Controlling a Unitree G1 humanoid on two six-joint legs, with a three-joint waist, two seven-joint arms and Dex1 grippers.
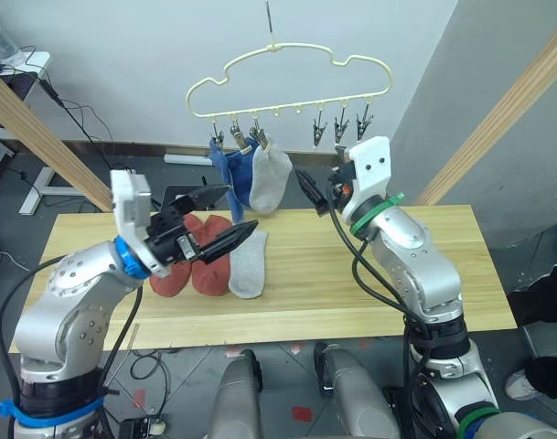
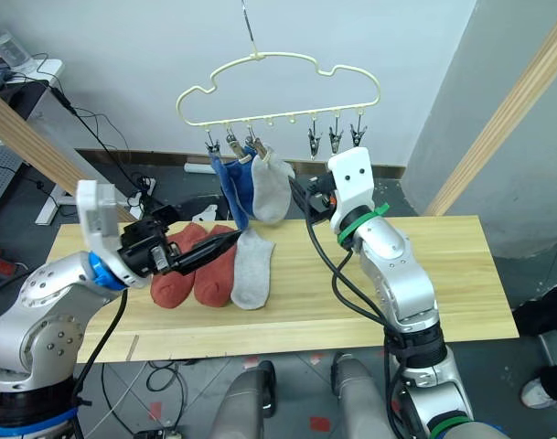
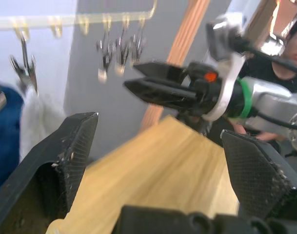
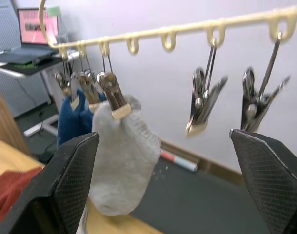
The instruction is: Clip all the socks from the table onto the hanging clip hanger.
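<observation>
Against a white wall, the clip hanger [image 1: 292, 82] carries two blue socks [image 1: 230, 169] and one grey sock [image 1: 270, 178]. Two rust-red socks [image 1: 194, 261] and a grey one [image 1: 248, 265] remain on the counter [image 1: 369, 274]. Left gripper [image 1: 214, 219] and right gripper [image 1: 312, 194] are both spread wide, empty.

Left gripper [image 3: 163, 165] fingers spread over table [image 3: 158, 170]; right gripper [image 3: 133, 80] above, near clips [image 3: 116, 51].

A robotics lab or test room: loose cables [image 1: 81, 119] trail over the dark floor at upper left, a laptop [image 4: 35, 29] sits on a side desk, bare wooden poles [image 1: 511, 114] frame a plain plank table [image 1: 369, 274], and a person [image 3: 285, 53] sits watching.
</observation>
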